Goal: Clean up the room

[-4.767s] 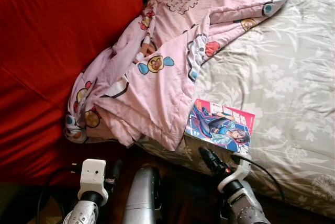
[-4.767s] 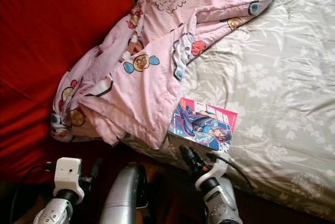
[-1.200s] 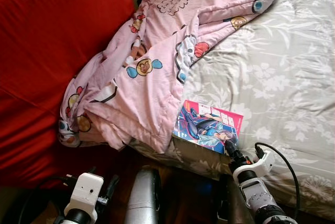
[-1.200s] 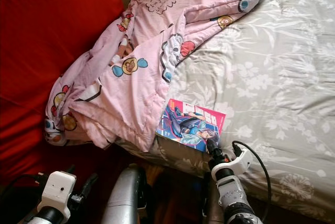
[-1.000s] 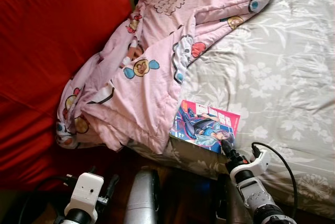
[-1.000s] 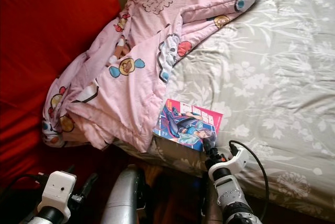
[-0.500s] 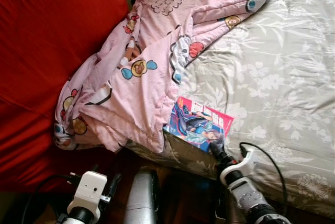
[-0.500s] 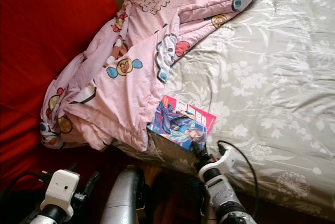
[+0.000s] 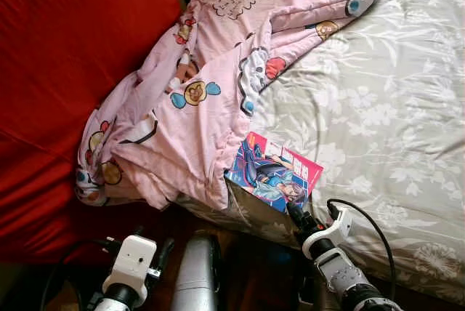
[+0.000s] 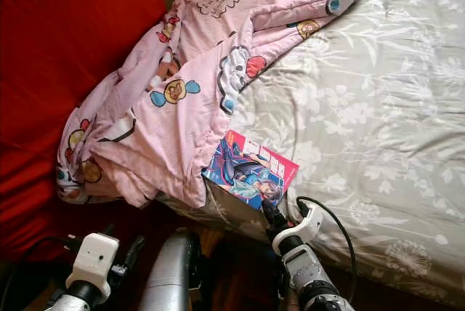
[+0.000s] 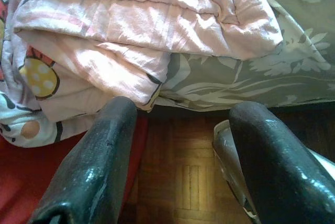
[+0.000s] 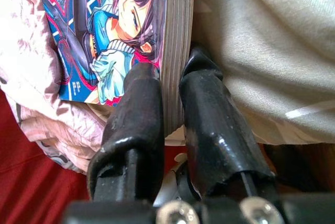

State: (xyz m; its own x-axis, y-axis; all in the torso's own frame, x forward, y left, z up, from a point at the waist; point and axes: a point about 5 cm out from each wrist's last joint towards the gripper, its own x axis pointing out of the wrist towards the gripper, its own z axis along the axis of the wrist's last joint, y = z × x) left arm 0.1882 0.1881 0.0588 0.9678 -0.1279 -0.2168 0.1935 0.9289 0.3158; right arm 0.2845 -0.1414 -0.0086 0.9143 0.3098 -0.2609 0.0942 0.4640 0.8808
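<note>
Black right tool (image 12: 170,103) — reaching up at bed edge, pinching the manga book (image 9: 275,172).

Silver arms; white wrist mounts with black cables; glossy black fingers (image 12: 209,114), screws at their base.

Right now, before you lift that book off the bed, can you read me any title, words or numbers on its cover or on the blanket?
Comic book, cover: printed title and small text, too blurred to read.
Pink blanket: lettering in a cloud-shaped patch near the top, too small to read.
Nothing else legible.
</note>
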